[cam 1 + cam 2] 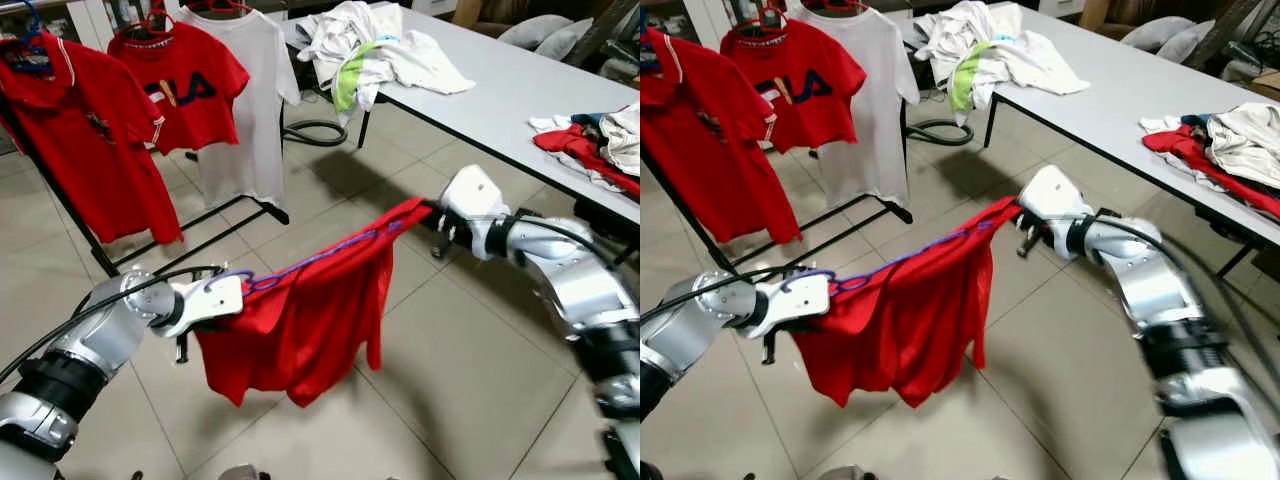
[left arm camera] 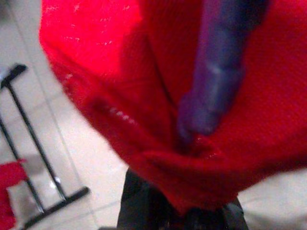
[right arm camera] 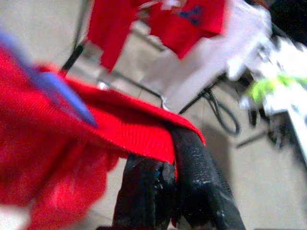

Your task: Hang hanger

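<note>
A red shirt (image 1: pixel 310 320) on a purple hanger (image 1: pixel 320 258) hangs stretched between my two arms above the tiled floor. My left gripper (image 1: pixel 240 290) holds the shirt's red cloth just past the hanger's end; the purple hanger (image 2: pixel 216 72) runs out from it in the left wrist view. My right gripper (image 1: pixel 428 215) is shut on the shirt's far shoulder edge, where the red fabric (image 3: pixel 144 129) lies pinched between the black fingers (image 3: pixel 192 167). The clothes rack (image 1: pixel 60 190) stands at the far left.
On the rack hang two red shirts (image 1: pixel 70 130), a FILA one (image 1: pixel 185 85), and a white shirt (image 1: pixel 245 100). A grey table (image 1: pixel 500 100) on the right carries clothing piles (image 1: pixel 375 50). The rack's black feet (image 1: pixel 220 225) and a hose (image 1: pixel 315 130) lie on the floor.
</note>
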{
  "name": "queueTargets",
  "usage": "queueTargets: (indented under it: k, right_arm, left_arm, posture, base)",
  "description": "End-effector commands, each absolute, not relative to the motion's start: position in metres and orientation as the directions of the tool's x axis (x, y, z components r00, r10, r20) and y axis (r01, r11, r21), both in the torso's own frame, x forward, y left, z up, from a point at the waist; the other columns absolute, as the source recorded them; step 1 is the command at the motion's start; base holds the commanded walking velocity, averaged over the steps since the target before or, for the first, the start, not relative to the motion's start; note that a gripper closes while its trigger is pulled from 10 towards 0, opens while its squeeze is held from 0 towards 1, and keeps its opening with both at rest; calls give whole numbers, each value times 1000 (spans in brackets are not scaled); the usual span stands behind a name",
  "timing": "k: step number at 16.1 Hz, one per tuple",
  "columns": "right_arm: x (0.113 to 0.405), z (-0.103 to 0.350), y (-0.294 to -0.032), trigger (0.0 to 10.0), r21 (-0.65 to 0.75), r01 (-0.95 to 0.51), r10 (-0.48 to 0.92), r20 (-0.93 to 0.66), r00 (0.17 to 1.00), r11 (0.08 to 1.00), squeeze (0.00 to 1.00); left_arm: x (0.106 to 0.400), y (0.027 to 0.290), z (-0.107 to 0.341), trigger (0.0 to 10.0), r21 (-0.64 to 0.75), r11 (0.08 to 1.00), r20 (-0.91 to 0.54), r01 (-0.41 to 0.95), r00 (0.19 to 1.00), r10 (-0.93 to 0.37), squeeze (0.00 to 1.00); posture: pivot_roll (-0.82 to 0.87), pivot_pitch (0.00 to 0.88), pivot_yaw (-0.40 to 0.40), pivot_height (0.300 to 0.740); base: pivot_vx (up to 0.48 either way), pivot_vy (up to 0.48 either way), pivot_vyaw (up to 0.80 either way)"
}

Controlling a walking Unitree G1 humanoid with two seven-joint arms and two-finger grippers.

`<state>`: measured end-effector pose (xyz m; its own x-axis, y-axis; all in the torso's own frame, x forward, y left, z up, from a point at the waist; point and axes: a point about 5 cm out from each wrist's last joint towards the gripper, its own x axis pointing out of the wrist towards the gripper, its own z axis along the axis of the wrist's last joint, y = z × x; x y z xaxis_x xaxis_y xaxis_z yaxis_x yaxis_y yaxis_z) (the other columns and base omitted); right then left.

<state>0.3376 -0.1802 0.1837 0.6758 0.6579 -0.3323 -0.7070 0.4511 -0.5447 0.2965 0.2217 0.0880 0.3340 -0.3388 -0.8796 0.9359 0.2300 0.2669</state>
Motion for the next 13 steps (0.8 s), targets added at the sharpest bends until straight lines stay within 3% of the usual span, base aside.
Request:
queueTargets:
  k: [1, 4, 6, 10, 13]
  right_arm:
    - [335, 218, -195, 0, -689, -614, 636, -285, 717, 385, 0]
    - [317, 210, -161, 0, -750, -653, 701, -412, 582, 101, 0]
    - [303, 198, -132, 0, -737, -675, 755, -435, 490, 14, 0]
    - [279, 159, -114, 0, -658, -747, 769, -523, 367, -91, 0]
    - [264, 127, -105, 0, -590, -802, 759, -563, 329, -90, 0]
  left_arm:
    - [274, 271, 66, 0, 148, 366, -964, 919, 217, -154, 0]
    - [281, 263, 72, 0, 143, 361, -960, 922, 219, -177, 0]
    - [282, 255, 72, 0, 122, 321, -965, 939, 188, -184, 0]
    - [287, 251, 75, 0, 158, 281, -967, 947, 206, -148, 0]
    - [295, 244, 81, 0, 214, 239, -960, 947, 248, -126, 0]
  posture:
    - [-3, 22, -21, 740]
    - [-1, 25, -22, 740]
    - [-3, 28, -18, 740]
    - [-5, 34, -16, 740]
    - [-4, 36, -20, 740]
  base:
    - [0, 0, 0]
    - [0, 0, 0]
    - [0, 0, 0]
    - [0, 0, 0]
    - [0, 0, 0]
